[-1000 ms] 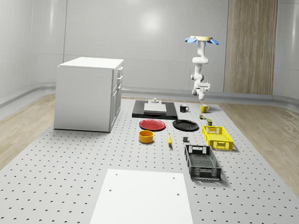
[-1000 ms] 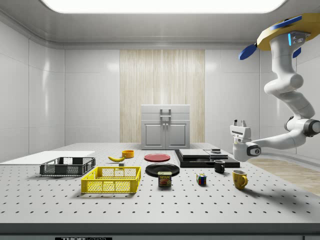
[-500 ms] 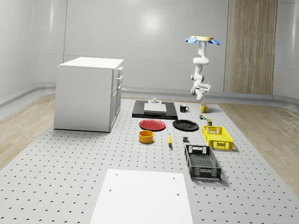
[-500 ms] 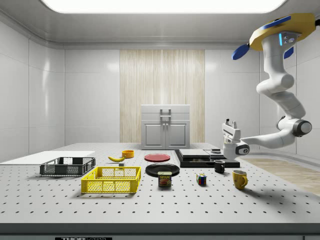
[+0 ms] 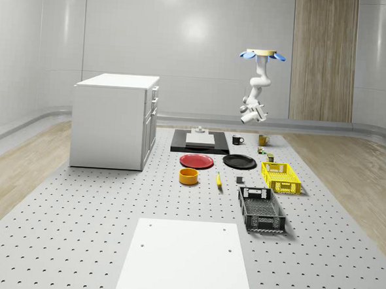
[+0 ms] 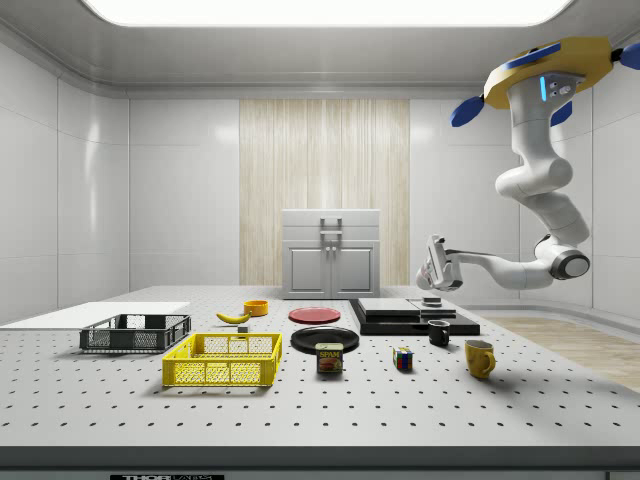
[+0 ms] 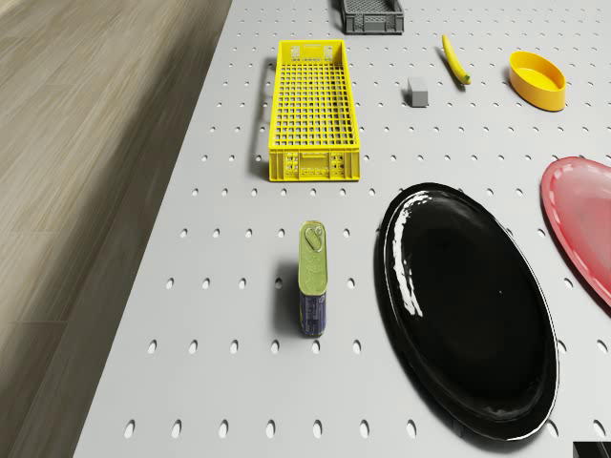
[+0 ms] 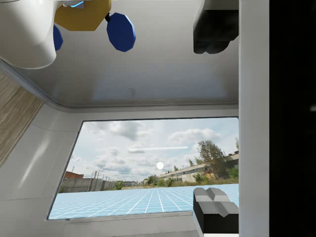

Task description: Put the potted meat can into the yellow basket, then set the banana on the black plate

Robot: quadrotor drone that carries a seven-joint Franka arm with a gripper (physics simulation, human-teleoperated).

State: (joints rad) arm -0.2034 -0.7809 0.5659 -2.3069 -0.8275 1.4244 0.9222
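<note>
Side view: drone (image 6: 545, 68) hovered high over the table's (image 6: 300, 405) right end, gripper (image 6: 436, 266) raised well above the black plate (image 6: 325, 339), finger gap impossible to tell. Potted meat can (image 6: 329, 358) stood beside yellow basket (image 6: 223, 360); banana (image 6: 234, 317) lay farther back.

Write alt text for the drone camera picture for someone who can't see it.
A potted meat can stands on a grey perforated table, apart from a glossy black oval plate beside it. Farther off lie a long yellow mesh basket, a yellow banana, a yellow bowl and a red plate.
</note>
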